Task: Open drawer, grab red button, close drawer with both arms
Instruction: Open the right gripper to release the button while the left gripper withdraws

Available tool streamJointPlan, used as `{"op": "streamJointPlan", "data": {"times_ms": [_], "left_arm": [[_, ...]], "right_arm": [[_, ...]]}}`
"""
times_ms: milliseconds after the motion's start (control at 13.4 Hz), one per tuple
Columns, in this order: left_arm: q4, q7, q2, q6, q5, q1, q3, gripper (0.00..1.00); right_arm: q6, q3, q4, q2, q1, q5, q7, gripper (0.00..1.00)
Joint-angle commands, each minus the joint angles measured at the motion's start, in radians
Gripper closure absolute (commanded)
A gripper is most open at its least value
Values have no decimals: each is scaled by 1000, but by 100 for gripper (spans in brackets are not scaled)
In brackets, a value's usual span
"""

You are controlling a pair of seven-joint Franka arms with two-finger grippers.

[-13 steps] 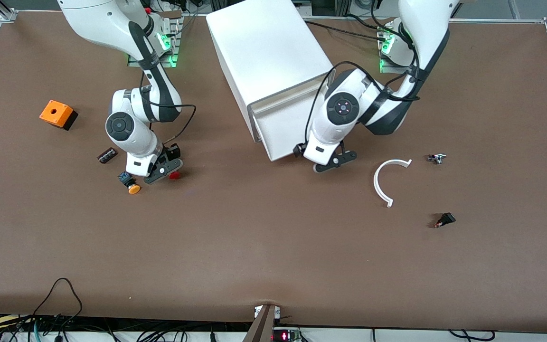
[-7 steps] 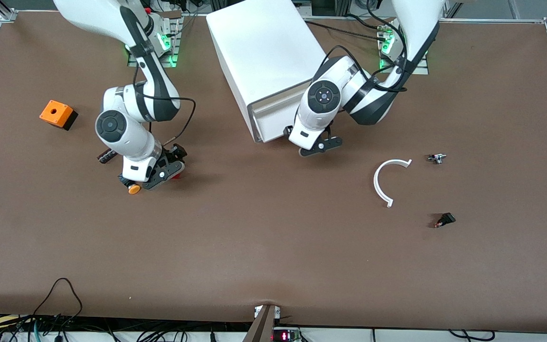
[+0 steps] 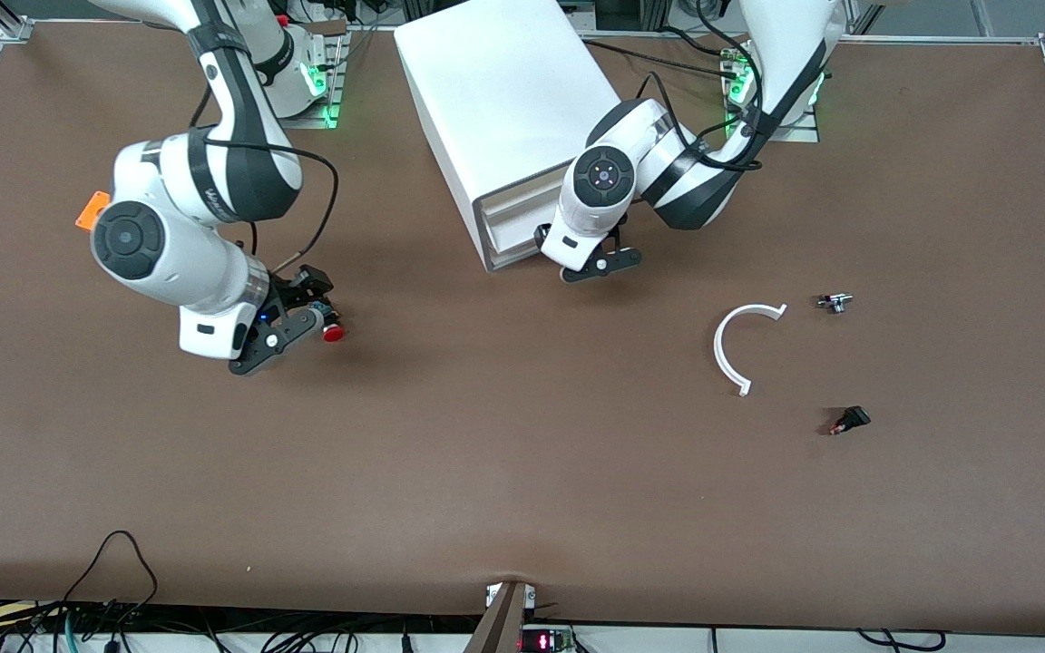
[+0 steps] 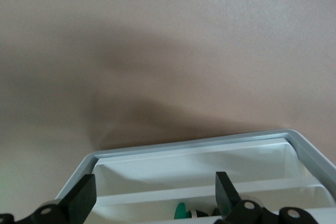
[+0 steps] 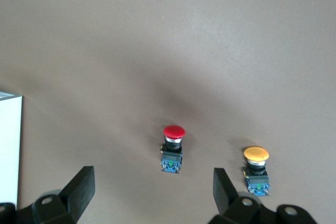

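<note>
— At the right arm's end of the table, what is entered?

— Item: button (image 5: 173,148), red cap. Located on the bare table (image 3: 522,472), beside the yellow-capped button (image 5: 256,169). Not held.

— And the right gripper (image 5: 151,178)?

— Entered as spread wide and empty, over the two buttons. A second ago it was set low at the red cap; it has since been raised, and the button has been left on the table. No lift is recorded.

— What is listed at the cabinet (image 3: 504,91)?

— Item: drawer (image 3: 509,222). A second ago it was drawn well out; it has now been pushed nearly flush, with a strip of its compartments still exposed. A green object (image 4: 181,211) is seen inside; it cannot be identified.

— And the left gripper (image 4: 155,179)?

— Placed at the drawer's front, fingers (image 4: 86,192) parted, nothing gripped.

— What is meant for the task?

— The closing is judged almost complete, while the grab is judged not secured. A fresh descent onto the red cap would be required, with the yellow one to be avoided.
</note>
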Motion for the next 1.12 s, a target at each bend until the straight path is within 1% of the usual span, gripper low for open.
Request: {"op": "streamJointPlan", "data": {"times_ms": [0, 224, 373, 448, 522, 597, 746, 896, 970, 1045], "left_arm": [[-40, -1, -33, -5, -69, 19, -21, 0], [-40, 0, -33, -5, -79, 19, -27, 0], [-49, -1, -31, -5, -80, 11, -27, 0], [-51, 0, -31, -5, -80, 5, -27, 0], [-57, -1, -31, -7, -80, 13, -44, 0], [-57, -1, -31, -7, -80, 21, -52, 0], [-55, -1, -31, -7, -80, 22, -53, 0], [-54, 3, -31, -8, -80, 24, -52, 0], [-49, 17, -34, -17, -75, 43, -52, 0], [-29, 18, -36, -37, -63, 69, -53, 0]], "right_arm": [[-123, -10, 85, 5, -8, -12, 8, 0], [-313, -13, 237, 5, -37, -14, 8, 0], [-386, -4, 309, 5, -78, -9, 7, 0], [-397, 11, 333, 4, -101, -11, 5, 0], [-406, 54, 340, -10, -156, -26, 2, 0], [-404, 85, 339, -24, -197, -69, -2, 0], [-409, 175, 336, -59, -299, -145, -2, 0], [-414, 261, 328, -96, -406, -184, -7, 0], [-417, 286, 327, -108, -450, -186, -12, 0], [-429, 289, 324, -120, -468, -186, -24, 0]]}}
